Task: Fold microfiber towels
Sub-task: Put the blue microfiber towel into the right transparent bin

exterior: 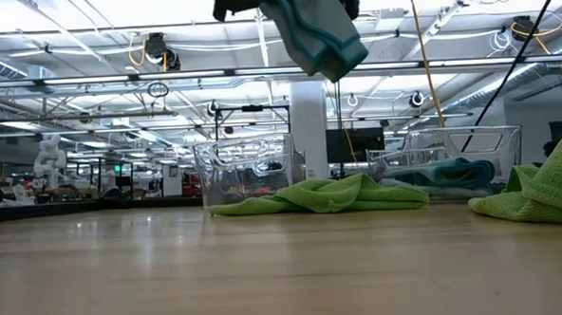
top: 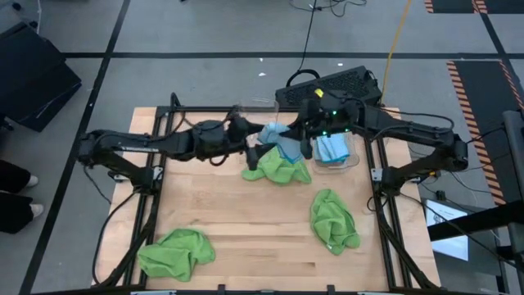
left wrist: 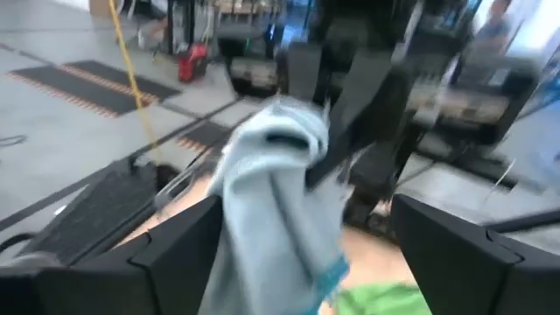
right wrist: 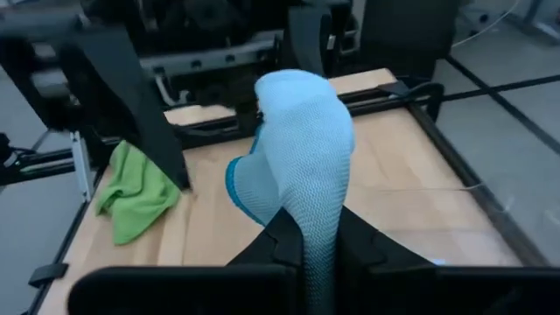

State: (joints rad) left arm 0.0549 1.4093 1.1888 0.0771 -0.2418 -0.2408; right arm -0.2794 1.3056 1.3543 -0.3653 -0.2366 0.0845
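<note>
A light blue microfiber towel (top: 282, 145) hangs in the air over the middle of the table's far half, with my right gripper (right wrist: 317, 254) shut on it. My left gripper (left wrist: 306, 262) is open and comes level from the table's left. Its fingers (left wrist: 188, 254) stand on either side of the towel (left wrist: 271, 192), and no touch shows. Below it a lime green towel (top: 278, 168) lies crumpled on the wood. Two more green towels lie at the near left (top: 176, 250) and the near right (top: 334, 220). My right gripper pinches a folded bunch of the blue towel (right wrist: 308, 223) between its two fingers, several layers thick. It comes from the table's right, nearly level and slanting a little down. The towel is lifted clear of the table, and its loose end (exterior: 323, 42) hangs below the fingers.
A clear bin (top: 334, 150) holding blue towels stands at the far right, under my right arm. A second clear bin (top: 258, 108) stands at the far edge. A black case (top: 336, 82) lies beyond the table. Bare wood lies between the green towels at the near middle.
</note>
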